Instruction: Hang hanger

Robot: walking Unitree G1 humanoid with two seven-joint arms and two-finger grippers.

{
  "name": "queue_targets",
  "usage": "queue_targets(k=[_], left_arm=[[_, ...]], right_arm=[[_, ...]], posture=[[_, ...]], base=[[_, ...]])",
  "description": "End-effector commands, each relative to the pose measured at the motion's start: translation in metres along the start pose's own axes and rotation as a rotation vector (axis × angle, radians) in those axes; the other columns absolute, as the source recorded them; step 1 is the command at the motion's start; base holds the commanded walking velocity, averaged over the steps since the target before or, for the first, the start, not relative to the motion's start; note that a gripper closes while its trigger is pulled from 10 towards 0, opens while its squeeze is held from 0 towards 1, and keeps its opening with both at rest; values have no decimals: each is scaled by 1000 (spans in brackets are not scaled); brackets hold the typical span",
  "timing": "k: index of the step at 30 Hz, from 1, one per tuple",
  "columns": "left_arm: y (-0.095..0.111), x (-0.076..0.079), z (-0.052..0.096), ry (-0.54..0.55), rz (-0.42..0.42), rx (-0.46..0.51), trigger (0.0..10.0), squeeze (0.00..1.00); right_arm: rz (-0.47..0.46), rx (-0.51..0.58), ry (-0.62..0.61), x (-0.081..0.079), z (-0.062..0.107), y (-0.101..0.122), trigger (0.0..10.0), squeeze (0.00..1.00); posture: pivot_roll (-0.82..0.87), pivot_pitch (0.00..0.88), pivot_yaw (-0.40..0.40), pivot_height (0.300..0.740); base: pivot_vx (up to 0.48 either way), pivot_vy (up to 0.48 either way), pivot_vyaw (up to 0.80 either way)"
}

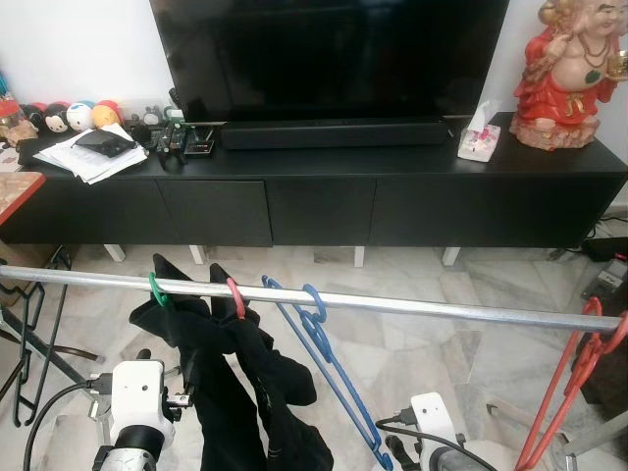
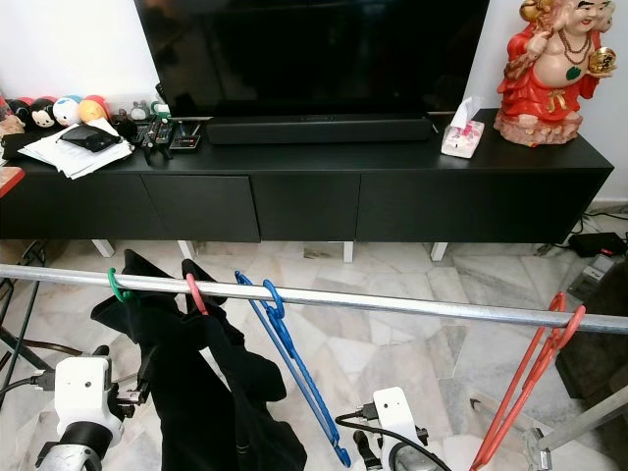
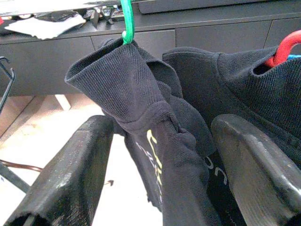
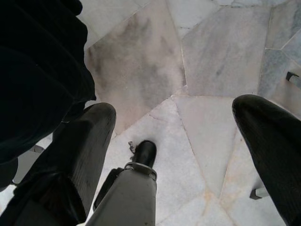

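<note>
While the metal rail (image 1: 412, 304) runs across the room in front of the black TV cabinet (image 1: 324, 201), four hangers sit on it in the left eye view: a green hanger (image 1: 157, 290) and a pink hanger (image 1: 235, 297), both carrying a dark garment (image 1: 231, 383), a bare blue hanger (image 1: 319, 339) just beside them, and a red hanger (image 1: 579, 373) far along the rail toward its right end. To my eye the hanging looks done or nearly so; the sensible thing now is to check each hook sits fully over the rail and to draw the arms back without snagging the cloth.

From the right eye view the same row shows, with both arms low beneath the rail, well under the hooks.

Through the left wrist view, the left gripper (image 3: 160, 155) is spread wide, its fingers (image 3: 70, 174) either side of the dark garment below the green hook; I judge them not closed on it, though cloth lies close to one pad.

Down the right wrist view, the right gripper (image 4: 183, 155) is likewise wide apart and empty, pointing at the marble floor (image 4: 211, 56) below the rail.
</note>
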State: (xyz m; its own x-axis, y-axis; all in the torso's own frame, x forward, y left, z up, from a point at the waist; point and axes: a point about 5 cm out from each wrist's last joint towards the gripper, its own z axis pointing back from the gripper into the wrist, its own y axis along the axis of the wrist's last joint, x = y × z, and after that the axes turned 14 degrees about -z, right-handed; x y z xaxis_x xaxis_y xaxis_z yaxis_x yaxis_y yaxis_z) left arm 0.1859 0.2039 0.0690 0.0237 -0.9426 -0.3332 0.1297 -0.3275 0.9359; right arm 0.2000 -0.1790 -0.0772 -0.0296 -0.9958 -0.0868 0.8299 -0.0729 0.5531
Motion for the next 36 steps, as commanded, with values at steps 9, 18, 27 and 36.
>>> queue_targets(k=[9,18,27,36], left_arm=[[-1,0,1,-3,7,-14,10000,0],[-2,-11,-1,81,-2,-13,10000,0],[-1,-4,-1,7,-1,-13,10000,0],[-3,4,0,-54,18,-21,10000,0]], right_arm=[[6,5,2,-1,0,1,10000,0],[-26,4,7,-1,0,1,10000,0],[-26,5,8,-2,0,1,10000,0],[-27,5,8,-2,0,1,10000,0]], posture=[[-35,0,44,740],[-31,0,43,740],[-29,0,43,740],[-31,0,44,740]], base=[[0,0,0],[0,0,0],[0,0,0],[0,0,0]])
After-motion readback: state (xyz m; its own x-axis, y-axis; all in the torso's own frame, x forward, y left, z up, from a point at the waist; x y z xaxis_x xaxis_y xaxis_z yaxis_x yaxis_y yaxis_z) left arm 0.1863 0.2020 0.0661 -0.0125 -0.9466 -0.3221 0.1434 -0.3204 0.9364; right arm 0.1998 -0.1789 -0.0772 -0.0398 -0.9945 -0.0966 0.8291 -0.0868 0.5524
